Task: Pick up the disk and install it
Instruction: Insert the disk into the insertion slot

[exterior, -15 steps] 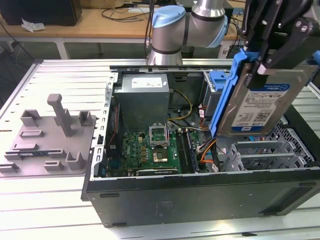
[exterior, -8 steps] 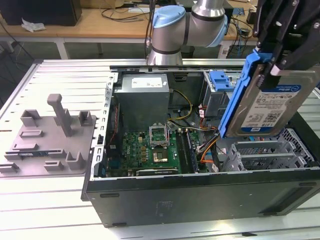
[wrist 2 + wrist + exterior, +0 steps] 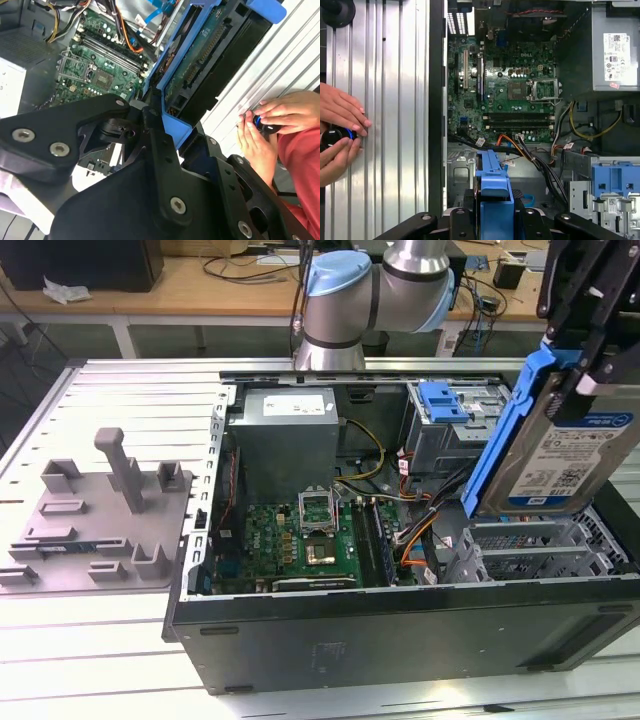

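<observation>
The disk (image 3: 570, 455), a silver drive with a blue-and-white label in a blue carrier rail, hangs tilted on edge above the open computer case's end at the exterior view's right. My black gripper (image 3: 585, 360) is shut on its upper part. In the second wrist view the disk (image 3: 210, 65) shows its green circuit-board side, with the gripper (image 3: 167, 132) clamped on the blue rail. In the first wrist view the blue rail of the disk (image 3: 493, 175) sticks out from the gripper (image 3: 493, 220) over the case's cabled area.
The open case (image 3: 400, 630) holds a motherboard (image 3: 300, 540), a power supply (image 3: 285, 435) and a drive bay with a blue latch (image 3: 445, 400). A grey fixture with posts (image 3: 100, 510) lies at the exterior view's left. A person's hands (image 3: 340, 130) rest on the slatted table beside the case.
</observation>
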You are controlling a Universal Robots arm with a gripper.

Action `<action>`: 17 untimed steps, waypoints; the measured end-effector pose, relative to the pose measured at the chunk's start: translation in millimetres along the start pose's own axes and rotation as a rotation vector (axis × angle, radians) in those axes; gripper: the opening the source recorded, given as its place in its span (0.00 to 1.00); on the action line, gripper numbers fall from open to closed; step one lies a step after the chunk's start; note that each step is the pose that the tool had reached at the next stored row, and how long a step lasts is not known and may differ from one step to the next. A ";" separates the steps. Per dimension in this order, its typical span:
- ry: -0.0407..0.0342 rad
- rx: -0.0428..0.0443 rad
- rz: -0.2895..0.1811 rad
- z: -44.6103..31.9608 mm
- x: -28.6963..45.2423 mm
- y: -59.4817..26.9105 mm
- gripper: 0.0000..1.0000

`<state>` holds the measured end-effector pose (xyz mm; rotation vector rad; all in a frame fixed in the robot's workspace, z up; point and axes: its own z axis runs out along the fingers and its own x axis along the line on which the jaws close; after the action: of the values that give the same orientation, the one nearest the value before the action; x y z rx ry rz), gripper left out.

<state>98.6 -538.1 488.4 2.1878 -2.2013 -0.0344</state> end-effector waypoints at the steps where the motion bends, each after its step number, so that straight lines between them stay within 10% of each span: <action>1: 0.0001 0.0001 0.000 0.1 0.0 -2.7 0.36; 17: 0.0001 0.0031 0.000 2.1 0.0 -16.9 0.36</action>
<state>115.4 -538.2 485.6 2.1894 -2.2027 -0.0309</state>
